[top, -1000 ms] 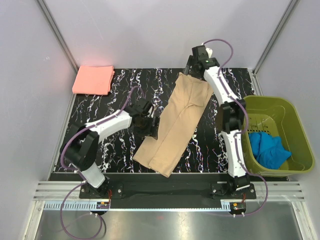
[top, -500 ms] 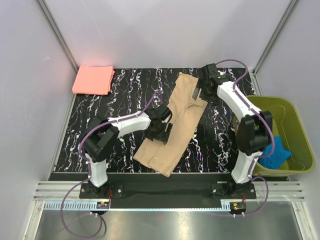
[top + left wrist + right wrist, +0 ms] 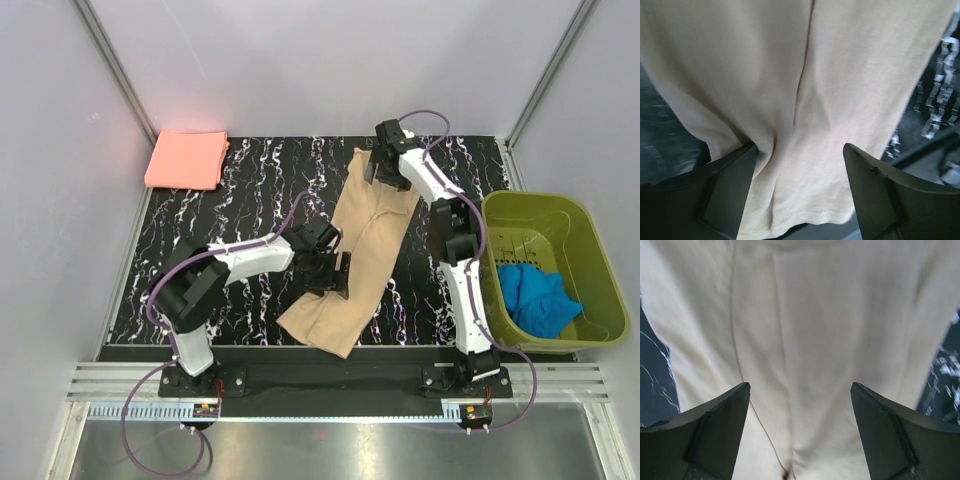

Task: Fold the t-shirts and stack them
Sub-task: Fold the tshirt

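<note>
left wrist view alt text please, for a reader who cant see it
A pair of tan trousers fills nearly the whole frame, close up, a crease running down its middle. The left arm's two dark fingers stand wide apart at the bottom, either side of the crease; black marbled table shows at the right edge.

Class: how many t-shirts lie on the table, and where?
1: folded salmon t-shirt, far left corner. Blue cloth in the basket might be another.

Black marbled table (image 3: pixel 250 190), tan trousers (image 3: pixel 367 232) spread centrally, folded pink t-shirt (image 3: pixel 187 160) far-left corner
</note>
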Robot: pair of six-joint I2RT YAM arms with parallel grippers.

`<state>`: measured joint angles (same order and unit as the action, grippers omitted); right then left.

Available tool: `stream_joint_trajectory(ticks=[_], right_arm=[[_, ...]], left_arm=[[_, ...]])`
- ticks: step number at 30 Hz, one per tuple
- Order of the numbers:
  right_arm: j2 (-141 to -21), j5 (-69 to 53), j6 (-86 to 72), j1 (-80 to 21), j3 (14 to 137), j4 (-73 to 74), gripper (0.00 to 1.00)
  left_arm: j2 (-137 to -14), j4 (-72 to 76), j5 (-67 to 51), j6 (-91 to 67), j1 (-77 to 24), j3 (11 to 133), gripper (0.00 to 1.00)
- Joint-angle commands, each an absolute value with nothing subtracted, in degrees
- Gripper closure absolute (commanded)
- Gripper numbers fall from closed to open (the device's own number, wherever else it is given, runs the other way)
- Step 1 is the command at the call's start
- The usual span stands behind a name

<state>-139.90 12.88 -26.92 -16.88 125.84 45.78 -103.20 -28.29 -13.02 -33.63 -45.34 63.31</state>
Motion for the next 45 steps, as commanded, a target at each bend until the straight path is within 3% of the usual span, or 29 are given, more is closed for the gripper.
stream_joint_trajectory(ticks=[1,8,17,21,30,34,39,45], right_arm=[[-145.4,13.9,-23.6,-18.2,134.1,46.8,0.12],[-157.1,12.3,-18.5,-21.4,150.3,52.2,0.14],[-161.5,3.4,-18.2,-25.5,156.1,39.7,0.16],[-159.9,3.4,-19.3,-25.2,157.9,37.2,0.16],[-140.7,0.4,-21.3,-22.4,148.5,43.8,0.09],[-132.0,-1.7,-21.9,-20.7,137.8,52.6,0.08],[-118.4,-1.8,-20.9,-20.5,118.4,51.5,0.08],[-115.5,-1.3,-22.4,-24.0,107.6,48.8,0.03]], left_arm=[[-108.5,-27.5,-23.4,-39.8,-47.4,58.0,0.23],[-106.7,-23.2,-27.3,-46.3,-48.2,57.1,0.23],[-100.4,-18.1,-25.5,-53.3,-48.3,51.9,0.22],[-98.0,-26.7,-20.5,-48.7,-48.0,56.9,0.2],[-89.6,-45.3,-15.0,-40.7,-47.0,68.7,0.14],[-83.9,-46.1,-15.6,-37.7,-41.2,66.2,0.16],[-84.5,-42.8,-14.7,-34.8,-33.4,67.5,0.22],[-86.9,-41.4,-12.6,-33.8,-30.1,73.8,0.26]])
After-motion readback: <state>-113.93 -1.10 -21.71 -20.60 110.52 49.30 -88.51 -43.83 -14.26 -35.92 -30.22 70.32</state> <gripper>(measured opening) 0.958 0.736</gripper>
